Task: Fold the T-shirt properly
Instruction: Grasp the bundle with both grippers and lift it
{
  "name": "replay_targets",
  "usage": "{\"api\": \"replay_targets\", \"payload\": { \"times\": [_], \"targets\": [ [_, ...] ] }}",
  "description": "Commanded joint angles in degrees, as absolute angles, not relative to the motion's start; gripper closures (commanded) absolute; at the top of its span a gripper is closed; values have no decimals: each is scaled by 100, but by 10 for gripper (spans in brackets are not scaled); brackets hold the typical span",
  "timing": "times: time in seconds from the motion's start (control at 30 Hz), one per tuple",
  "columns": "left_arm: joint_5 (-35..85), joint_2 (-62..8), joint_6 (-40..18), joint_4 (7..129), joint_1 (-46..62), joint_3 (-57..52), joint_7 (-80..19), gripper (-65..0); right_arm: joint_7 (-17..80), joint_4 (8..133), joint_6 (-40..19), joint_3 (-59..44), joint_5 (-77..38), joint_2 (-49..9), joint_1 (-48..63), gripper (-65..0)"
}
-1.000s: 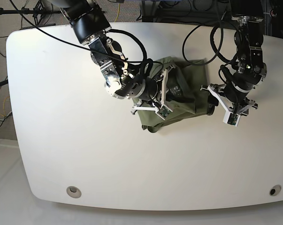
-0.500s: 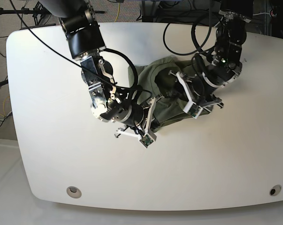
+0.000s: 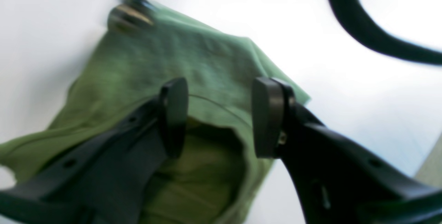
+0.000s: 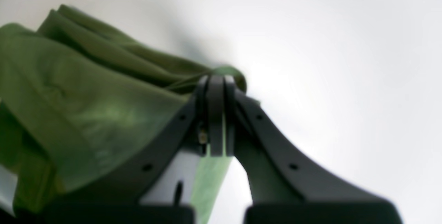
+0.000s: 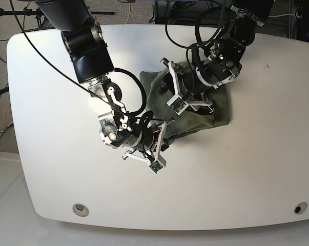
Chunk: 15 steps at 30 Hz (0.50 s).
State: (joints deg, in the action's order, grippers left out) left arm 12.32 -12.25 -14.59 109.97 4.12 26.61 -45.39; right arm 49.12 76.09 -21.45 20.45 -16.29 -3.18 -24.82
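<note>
1. Cloth: the T-shirt (image 5: pixel 195 110) lies bunched on the white table (image 5: pixel 52 169), not spread flat; it sits between the two claws, ahead of the right one and under the left one

2. Right gripper (image 4: pixel 215 89): jaws pressed together, pinching a rolled edge of the green fabric at the tips; cloth trails back and to the left of this claw in loose layers

3. Left gripper (image 3: pixel 217 113): jaws spread, nothing between the pads but air; a hem or opening of the shirt lies directly below the gap, a fabric corner just beyond the tips

4. Step in hand, as I judge it: left claw taking a second hold while the right keeps its pinch. Best to lower until both pads straddle one edge only, close on few layers, then draw the two holds apart evenly so the cloth goes taut

5. Heading: bundle's long axis runs roughly from right claw toward left claw; neck and sleeves cannot be told, too crumpled and blurred
</note>
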Motion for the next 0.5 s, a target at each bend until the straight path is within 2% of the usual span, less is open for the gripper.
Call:
{"api": "replay_targets", "payload": {
  "times": [0.0, 0.47],
  "targets": [
    [1279, -1244, -1464, 11125, 374, 2730, -4426, -258, 4725, 7538, -2193, 2026, -1675, -295, -2712, 0],
    [1226, -1288, -1437, 11002, 374, 2695, -4840, -256, 4514, 7231, -2202, 2026, -1675, -321, -2765, 0]
  ]
}}
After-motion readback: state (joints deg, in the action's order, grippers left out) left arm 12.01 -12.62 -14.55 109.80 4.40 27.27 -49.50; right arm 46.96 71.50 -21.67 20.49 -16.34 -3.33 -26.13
